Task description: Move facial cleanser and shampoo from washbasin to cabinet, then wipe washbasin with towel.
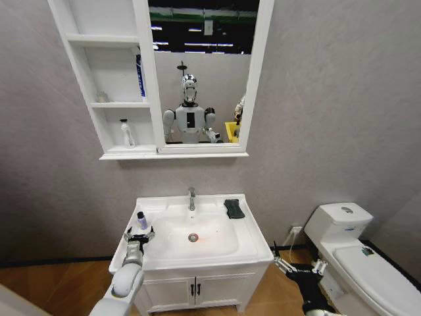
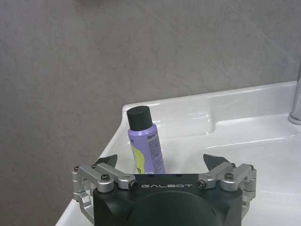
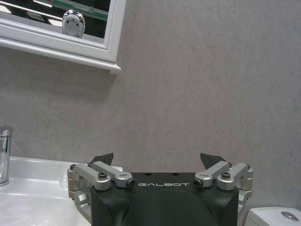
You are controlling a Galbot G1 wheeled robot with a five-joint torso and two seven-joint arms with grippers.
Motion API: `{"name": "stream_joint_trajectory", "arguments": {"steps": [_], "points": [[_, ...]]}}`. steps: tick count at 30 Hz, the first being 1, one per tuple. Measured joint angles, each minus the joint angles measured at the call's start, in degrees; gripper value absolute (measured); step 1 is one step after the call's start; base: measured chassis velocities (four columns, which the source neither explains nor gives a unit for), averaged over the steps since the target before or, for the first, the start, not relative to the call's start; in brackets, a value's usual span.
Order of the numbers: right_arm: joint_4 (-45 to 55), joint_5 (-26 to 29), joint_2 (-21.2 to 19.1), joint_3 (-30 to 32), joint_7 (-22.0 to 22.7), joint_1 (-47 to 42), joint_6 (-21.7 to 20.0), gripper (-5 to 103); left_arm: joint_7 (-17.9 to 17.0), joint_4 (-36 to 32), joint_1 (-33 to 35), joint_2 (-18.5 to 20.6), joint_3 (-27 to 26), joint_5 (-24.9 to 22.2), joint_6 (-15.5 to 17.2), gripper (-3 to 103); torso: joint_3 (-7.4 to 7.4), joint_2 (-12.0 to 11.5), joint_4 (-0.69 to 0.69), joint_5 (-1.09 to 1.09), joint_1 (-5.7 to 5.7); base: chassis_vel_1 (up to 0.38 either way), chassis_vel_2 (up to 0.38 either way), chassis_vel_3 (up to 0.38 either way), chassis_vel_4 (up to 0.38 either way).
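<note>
The purple bottle [image 2: 146, 141] stood upright on the washbasin's [image 1: 248, 245] left rim, directly ahead of the left gripper [image 2: 161, 162], between its spread fingers but untouched. It looked light, rigid and slick, best taken around the body below the black cap. The faucet [image 1: 191, 197] stood well off to one side, the towel [image 1: 233, 208] beyond. The right gripper [image 3: 159, 160] hung open, low beside the basin.

Glossy ceramic washbasin [image 1: 247, 245] — chrome faucet [image 1: 191, 197], matt towel [image 1: 233, 208]
</note>
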Motion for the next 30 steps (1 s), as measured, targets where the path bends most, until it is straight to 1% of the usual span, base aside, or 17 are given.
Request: {"name": "stream_joint_trajectory", "arguments": {"steps": [2, 6, 7, 9, 10, 12, 13, 16, 23, 25, 26, 27, 28, 30], "points": [[-0.09, 0.0, 0.01, 0.06, 0.11, -0.02, 0.06, 100, 0.04, 0.81, -0.57, -0.3, 0.03, -0.06, 0.0, 100, 0.0, 0.0, 0.0, 0.0, 0.0, 0.0, 0.0, 0.0, 0.0], [-0.98, -0.05, 0.05, 0.08, 0.54, -0.23, 0.44, 100, 0.82, 5.56, -4.4, -1.87, -0.31, -0.55, -0.77, 100, 0.0, 0.0, 0.0, 0.0, 0.0, 0.0, 0.0, 0.0, 0.0], [-0.98, -0.05, 0.05, 0.08, 0.54, -0.23, 0.44, 100, 0.82, 5.56, -4.4, -1.87, -0.31, -0.55, -0.77, 100, 0.0, 0.0, 0.0, 0.0, 0.0, 0.0, 0.0, 0.0, 0.0], [-1.52, -0.17, 0.03, -0.01, 0.62, -0.18, 0.61, 100, 0.91, 8.49, -6.54, -2.86, -0.6, -0.47, -1.38, 100, 0.0, 0.0, 0.01, -0.01, 0.0, 0.0, 0.0, 0.0, 0.0], [-1.52, -0.17, 0.03, -0.01, 0.62, -0.18, 0.61, 100, 0.91, 8.49, -6.54, -2.86, -0.6, -0.47, -1.38, 100, 0.0, 0.0, 0.01, -0.01, 0.0, 0.0, 0.0, 0.0, 0.0], [-1.72, -0.2, 0.03, -0.09, 0.69, -0.17, 0.63, 100, 0.73, 11.37, -8.67, -3.69, -0.93, -0.16, -1.88, 100, 0.0, 0.0, -0.01, -0.02, 0.0, 0.0, 0.0, 0.0, 0.0], [-1.72, -0.2, 0.03, -0.09, 0.69, -0.17, 0.63, 100, 0.73, 11.37, -8.67, -3.69, -0.93, -0.16, -1.88, 100, 0.0, 0.0, -0.01, -0.02, 0.0, 0.0, 0.0, 0.0, 0.0], [-1.88, -0.17, 0.03, 0.16, 0.84, -0.19, 0.84, 100, 0.56, 14.33, -10.74, -3.96, -1.17, -0.45, -2.45, 100, 0.0, -0.01, 0.02, -0.01, 0.0, 0.0, 0.0, 0.0, 0.0], [-2.14, -0.05, 0.04, 0.27, 1.57, -0.91, 1.78, 100, -0.31, 16.91, -13.24, -4.56, -1.41, -0.87, -2.82, 100, 0.0, -0.01, 0.0, -0.02, 0.0, 0.0, 0.0, 0.0, 0.0], [-2.08, 0.34, 0.04, 0.26, 1.73, -1.51, 1.99, 100, -0.45, 17.74, -14.07, -4.75, -1.44, -0.91, -3.05, 91, 0.0, 0.0, 0.0, -0.02, 0.0, 0.0, 0.0, 0.0, 0.0], [-2.08, 0.34, 0.04, 0.26, 1.73, -1.51, 1.99, 100, -0.45, 17.74, -14.07, -4.75, -1.44, -0.91, -3.05, 91, 0.0, 0.0, 0.0, -0.02, 0.0, 0.0, 0.0, 0.0, 0.0], [-2.03, 0.43, 0.04, 0.26, 1.77, -1.62, 2.06, 100, -0.46, 17.81, -14.15, -4.82, -1.44, -0.97, -3.05, 86, 0.0, 0.0, -0.01, -0.02, 0.0, 0.0, 0.0, 0.0, 0.0], [-2.0, 0.46, 0.04, 0.27, 1.78, -1.64, 2.09, 100, -0.48, 17.84, -14.15, -4.83, -1.44, -0.98, -3.05, 86, 0.0, 0.0, 0.0, -0.01, 0.0, 0.0, 0.0, 0.0, 0.0], [-1.97, 0.47, 0.04, 0.29, 1.85, -1.6, 2.09, 100, -0.51, 17.86, -14.05, -4.84, -1.45, -1.0, -3.05, 75, 0.0, 0.0, 0.01, -0.01, 0.0, 0.0, 0.0, 0.0, 0.0]]}}
